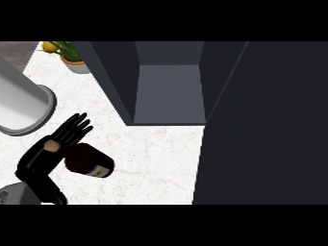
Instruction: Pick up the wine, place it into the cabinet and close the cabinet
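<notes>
i see the cabinet (170,81) as the biggest thing, dark grey, standing on the counter (152,158) with its inside open toward me; its door (273,125) is swung wide and fills the right part of the view as a tall dark panel; the counter is white marble; at the left a big white cylinder (14,96) with a round flange comes in from the upper left edge; far at the top left stands a small potted plant (68,56) with something yellow beside it; my left hand (53,149) is at the lower left, its fingers (74,127) straight and a little spread, pointing up toward the cabinet, not curled round anything; the wine (90,162), a dark bottle with a label, stands just beside the palm, at its right, in front of the cabinet and outside it; i cannot tell if the hand touches it; my right hand i do not see.
</notes>
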Robot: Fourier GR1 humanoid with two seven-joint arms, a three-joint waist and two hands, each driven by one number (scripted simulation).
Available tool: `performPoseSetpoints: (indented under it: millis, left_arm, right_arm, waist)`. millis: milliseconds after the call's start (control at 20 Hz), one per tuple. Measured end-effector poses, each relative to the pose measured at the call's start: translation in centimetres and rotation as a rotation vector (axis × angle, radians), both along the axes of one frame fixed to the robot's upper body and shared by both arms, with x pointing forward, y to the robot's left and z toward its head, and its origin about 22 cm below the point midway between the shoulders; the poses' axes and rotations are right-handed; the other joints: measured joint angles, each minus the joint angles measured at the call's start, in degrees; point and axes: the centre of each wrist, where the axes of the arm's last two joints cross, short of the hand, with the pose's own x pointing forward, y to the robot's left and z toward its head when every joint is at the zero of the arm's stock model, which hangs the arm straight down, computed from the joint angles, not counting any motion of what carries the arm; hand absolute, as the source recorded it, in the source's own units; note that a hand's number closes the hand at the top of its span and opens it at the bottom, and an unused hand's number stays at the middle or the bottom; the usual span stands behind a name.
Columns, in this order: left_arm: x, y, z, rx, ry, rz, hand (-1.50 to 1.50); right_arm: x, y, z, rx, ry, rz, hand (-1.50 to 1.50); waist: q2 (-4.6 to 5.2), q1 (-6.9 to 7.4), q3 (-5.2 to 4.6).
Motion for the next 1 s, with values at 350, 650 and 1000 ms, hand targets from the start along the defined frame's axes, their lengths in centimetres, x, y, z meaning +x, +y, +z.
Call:
performPoseSetpoints:
  millis: [350, 650, 1000]
  left_arm:
    - [-0.3, -0.4, -1.1, 0.023, 0.017, 0.007, -1.5]
    - [0.0, -1.2, -2.8, 0.041, 0.047, 0.012, -1.5]
    - [-0.2, -1.9, -4.0, 0.035, 0.075, 0.006, -1.5]
  right_arm:
    - [0.0, 0.3, -0.1, 0.013, 0.009, 0.01, -1.5]
    - [0.0, 0.3, 0.3, 0.005, 0.01, 0.008, -1.5]
    - [0.0, 0.0, 0.0, -0.007, 0.006, -0.001, -1.5]
  waist:
    - [-0.04, 0.14, -0.01]
    - [-0.02, -0.04, 0.0]
    - [-0.03, 0.01, 0.0]
